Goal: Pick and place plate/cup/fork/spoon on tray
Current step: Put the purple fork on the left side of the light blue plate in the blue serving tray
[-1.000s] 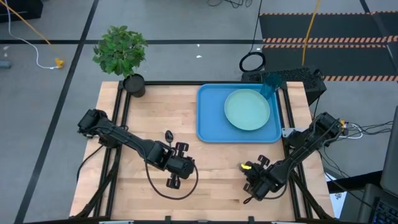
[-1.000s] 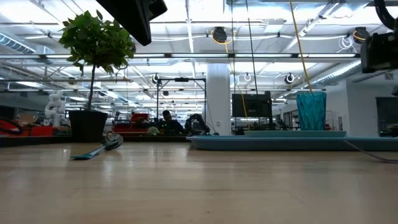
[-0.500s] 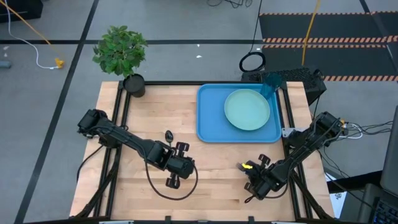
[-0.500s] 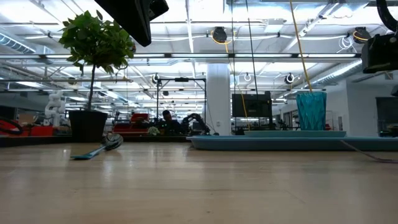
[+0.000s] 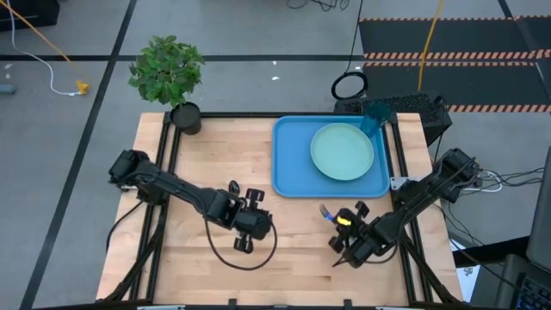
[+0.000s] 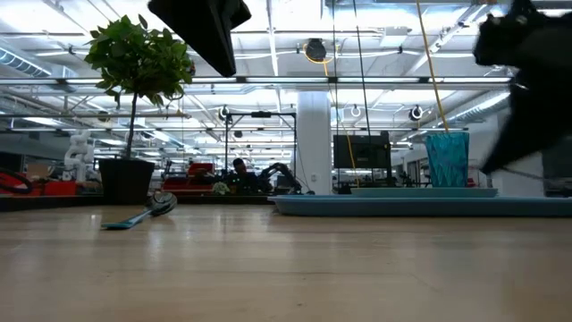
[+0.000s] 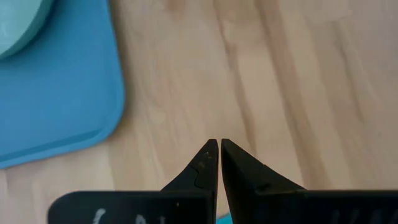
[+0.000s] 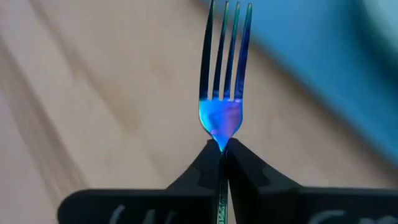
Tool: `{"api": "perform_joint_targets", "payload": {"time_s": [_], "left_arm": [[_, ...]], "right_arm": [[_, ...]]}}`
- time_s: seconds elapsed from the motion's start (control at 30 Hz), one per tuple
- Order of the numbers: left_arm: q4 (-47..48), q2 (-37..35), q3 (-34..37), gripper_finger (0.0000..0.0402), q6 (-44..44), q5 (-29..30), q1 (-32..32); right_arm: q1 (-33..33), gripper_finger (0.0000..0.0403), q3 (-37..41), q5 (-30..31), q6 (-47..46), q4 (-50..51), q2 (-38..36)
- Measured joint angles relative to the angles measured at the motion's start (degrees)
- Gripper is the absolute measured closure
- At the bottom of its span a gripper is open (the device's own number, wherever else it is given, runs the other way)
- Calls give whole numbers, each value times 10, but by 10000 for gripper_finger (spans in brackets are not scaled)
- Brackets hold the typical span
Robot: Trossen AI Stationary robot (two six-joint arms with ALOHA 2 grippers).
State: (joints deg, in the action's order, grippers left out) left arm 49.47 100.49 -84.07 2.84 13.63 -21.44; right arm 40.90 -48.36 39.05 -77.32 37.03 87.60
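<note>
The blue fork (image 8: 224,81) sticks out ahead of my right gripper (image 8: 222,149), which is shut on it; from above, the gripper (image 5: 336,220) hangs over the wood near the blue tray's (image 5: 291,168) near edge. The mint plate (image 5: 342,151) lies flat in the tray. The teal cup (image 5: 374,116) stands upright at the tray's far right corner. The spoon (image 5: 233,188) lies on the table left of the tray. My left gripper (image 7: 219,146) is shut on nothing, above bare wood just right of the spoon (image 5: 251,220). My right gripper pinches the fork's neck (image 8: 221,142), just behind the tines, between its two fingertips. The fingers lie along the fork, and the handle runs back between them. The tines (image 5: 325,211) point away toward the tray. No part of the fork shows on the table top in the low view.
A potted plant (image 5: 185,116) stands at the table's far left corner. A black cable loop (image 5: 245,263) hangs under my left arm near the front. Bare wood lies between the two arms. The tray's rim (image 6: 402,206) rises a little above the table.
My right gripper has risen and gone toward the tray, carrying the fork; its tines now show ahead of it, pointing at the tray. My left gripper has shifted a little toward the table's right and far side.
</note>
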Motion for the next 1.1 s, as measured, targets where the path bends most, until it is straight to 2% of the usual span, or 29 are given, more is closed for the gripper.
{"api": "perform_joint_targets", "payload": {"time_s": [0.13, 0.27, 0.4, 0.47, 0.67, 0.8, 0.9, 1.1], "left_arm": [[0, 0, 0, 378, -17, 15, 19], [10, 0, 0, 378, -30, 51, 42], [24, -13, 0, 378, -23, 77, 63], [29, -23, -1, 378, -15, 84, 71], [57, -54, 0, 378, 24, 111, 84], [71, -68, 0, 378, 31, 135, 84], [74, -71, 0, 378, 34, 161, 84], [76, -72, 0, 378, 22, 180, 94]], "right_arm": [[-26, 402, 0, 63, 29, -15, -24], [-63, 402, 0, 119, 112, -61, -45], [-107, 402, 2, 133, 200, -153, -59], [-134, 402, 8, 125, 244, -217, -63], [-237, 402, 12, 38, 356, -390, -62], [-320, 402, 13, -24, 319, -429, -58], [-370, 401, 12, -57, 332, -450, -54], [-440, 402, 12, -45, 294, -464, -31]]}}
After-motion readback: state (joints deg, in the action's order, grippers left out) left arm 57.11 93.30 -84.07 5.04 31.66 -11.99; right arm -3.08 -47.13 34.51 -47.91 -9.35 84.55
